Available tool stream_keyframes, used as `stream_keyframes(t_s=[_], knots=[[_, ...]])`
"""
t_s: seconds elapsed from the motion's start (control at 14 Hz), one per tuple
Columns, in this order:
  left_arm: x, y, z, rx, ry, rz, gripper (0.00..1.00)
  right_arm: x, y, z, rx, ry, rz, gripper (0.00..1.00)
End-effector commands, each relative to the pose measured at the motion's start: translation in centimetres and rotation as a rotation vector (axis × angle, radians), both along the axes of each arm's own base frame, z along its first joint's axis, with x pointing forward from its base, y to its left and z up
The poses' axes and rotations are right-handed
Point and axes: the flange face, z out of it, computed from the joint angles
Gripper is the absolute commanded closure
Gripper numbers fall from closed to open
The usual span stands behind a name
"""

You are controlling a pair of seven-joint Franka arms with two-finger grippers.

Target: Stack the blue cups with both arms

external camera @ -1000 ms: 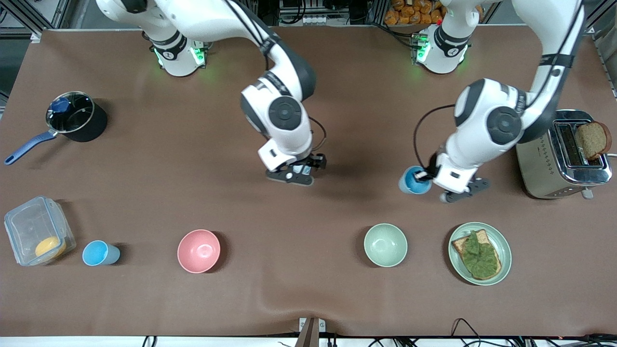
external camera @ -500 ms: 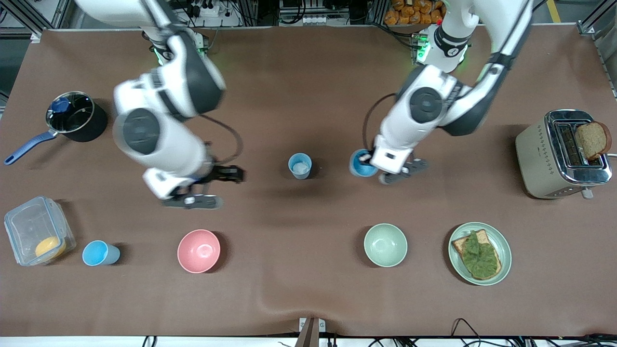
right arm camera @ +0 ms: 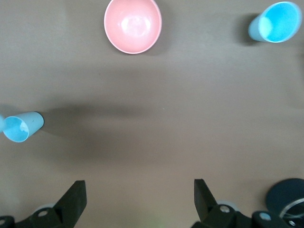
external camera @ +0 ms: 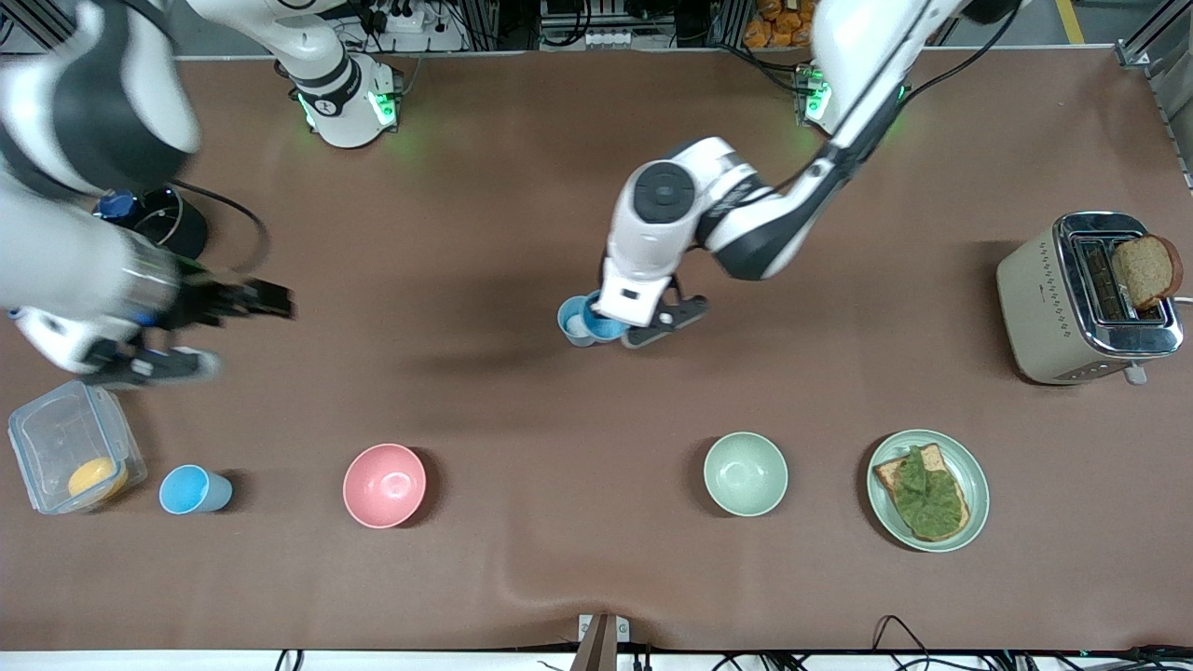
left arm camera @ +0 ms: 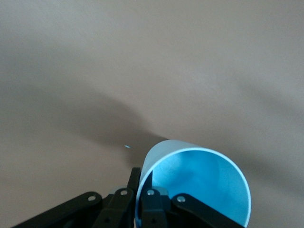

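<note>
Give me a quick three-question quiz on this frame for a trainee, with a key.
1. True or false: the left gripper holds the bright blue cup by its rim.
2. Multiple choice: the right gripper is A) open and empty, B) shut on a cup, C) shut with nothing in it.
3. Short answer: in the row nearest the front camera, what stands between the lone blue cup and the pale green bowl?
Key: 1 true; 2 A; 3 the pink bowl.
</note>
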Motion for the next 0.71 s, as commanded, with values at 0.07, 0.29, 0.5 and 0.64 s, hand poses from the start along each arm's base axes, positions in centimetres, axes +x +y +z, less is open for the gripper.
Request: stream_keyframes(t_s=[0.07, 0.29, 0.5, 0.64], knots=[[-0.3, -1.6, -1.3, 0.026, -0.010, 0.000, 1.00, -3.1, -0.9, -0.3, -0.025, -0.067, 0.000, 0.00], [-1.2, -2.5, -0.9, 0.021, -0.014, -0.003, 1.00, -4.9, -3.2, -2.6, -0.019, -0.171, 0.021, 0.00], [-1.5, -2.8, -1.2, 0.024, -0.010, -0.002, 1.00, -4.8, -5.9, -2.1, -0.016, -0.199, 0.033, 0.00], [-1.7, -2.8, -2.0, 0.028, -0.002, -0.004, 1.00, -4.7, -6.3, -0.6, -0.022, -0.263, 0.025, 0.00]])
